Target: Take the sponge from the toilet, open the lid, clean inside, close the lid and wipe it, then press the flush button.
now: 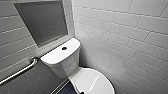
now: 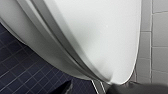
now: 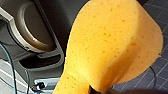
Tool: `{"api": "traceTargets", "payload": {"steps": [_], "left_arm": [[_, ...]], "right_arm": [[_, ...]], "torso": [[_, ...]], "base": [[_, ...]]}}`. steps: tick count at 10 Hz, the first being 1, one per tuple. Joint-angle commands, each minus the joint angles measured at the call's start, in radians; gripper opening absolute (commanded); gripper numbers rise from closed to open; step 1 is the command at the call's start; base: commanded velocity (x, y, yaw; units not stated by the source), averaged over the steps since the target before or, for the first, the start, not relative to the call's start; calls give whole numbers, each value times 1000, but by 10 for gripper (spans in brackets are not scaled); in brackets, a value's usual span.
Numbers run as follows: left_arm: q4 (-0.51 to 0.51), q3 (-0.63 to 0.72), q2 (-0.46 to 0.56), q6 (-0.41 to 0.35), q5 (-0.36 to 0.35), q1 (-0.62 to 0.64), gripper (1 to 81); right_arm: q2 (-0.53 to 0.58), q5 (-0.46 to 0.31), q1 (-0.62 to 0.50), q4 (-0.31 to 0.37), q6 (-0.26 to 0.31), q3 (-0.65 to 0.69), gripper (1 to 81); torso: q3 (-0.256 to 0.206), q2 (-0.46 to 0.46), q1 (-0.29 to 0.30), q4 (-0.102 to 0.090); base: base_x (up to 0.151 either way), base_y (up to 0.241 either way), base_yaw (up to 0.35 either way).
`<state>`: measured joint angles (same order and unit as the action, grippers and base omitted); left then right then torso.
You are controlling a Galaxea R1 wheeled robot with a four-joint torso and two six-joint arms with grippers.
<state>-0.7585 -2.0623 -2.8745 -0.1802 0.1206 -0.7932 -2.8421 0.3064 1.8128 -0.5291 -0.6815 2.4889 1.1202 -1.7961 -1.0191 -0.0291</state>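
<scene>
- Head view first: one toilet (image 1: 65, 65), tucked against the tiled wall (image 1: 125, 30). I judge the job barely begun, with the pickup done and everything else left.
- One lid (image 1: 93, 82), lying shut over the seat. Opening it, cleaning inside, closing it and wiping it are all yet to do. In the left wrist view it looms large, with the left gripper (image 2: 95, 89) just beside its rim. Those jaws are wide open.
- One sponge (image 3: 110, 47), orange, off the toilet and up in the air over the dark floor tiles (image 3: 160, 72). The right gripper (image 3: 100, 91) pinches it at one end, jaws clamped on it as far as I can judge.
- One flush button (image 1: 64, 48), dark and round, in the centre of the tank top (image 1: 58, 55). Nothing is near it, so that press looks not yet made.
</scene>
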Motion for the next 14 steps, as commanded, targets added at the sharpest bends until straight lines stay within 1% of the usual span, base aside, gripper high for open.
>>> {"api": "traceTargets", "payload": {"steps": [1,4,6,8,10,14], "left_arm": [[-22,7,-27,4,74,108,811],[-24,13,-33,5,76,131,811],[-38,16,-28,5,76,133,811],[-73,8,-29,5,74,133,811],[-99,7,-34,4,74,165,811],[-110,5,-50,5,74,191,811]], "right_arm": [[8,-62,24,-25,-1,-12,10],[4,-66,21,-26,-1,-13,10],[4,-67,20,-26,-1,-10,10],[2,-69,20,-26,-1,-9,10],[-2,-72,20,-26,0,-9,10],[-2,-73,18,-26,0,-10,10]], "torso": [[0,0,0,0],[0,0,0,0],[0,0,0,0],[0,0,0,0],[0,0,0,0],[0,0,0,0]], "base": [[0,0,0],[0,0,0],[0,0,0],[0,0,0],[0,0,0],[0,0,0]]}}
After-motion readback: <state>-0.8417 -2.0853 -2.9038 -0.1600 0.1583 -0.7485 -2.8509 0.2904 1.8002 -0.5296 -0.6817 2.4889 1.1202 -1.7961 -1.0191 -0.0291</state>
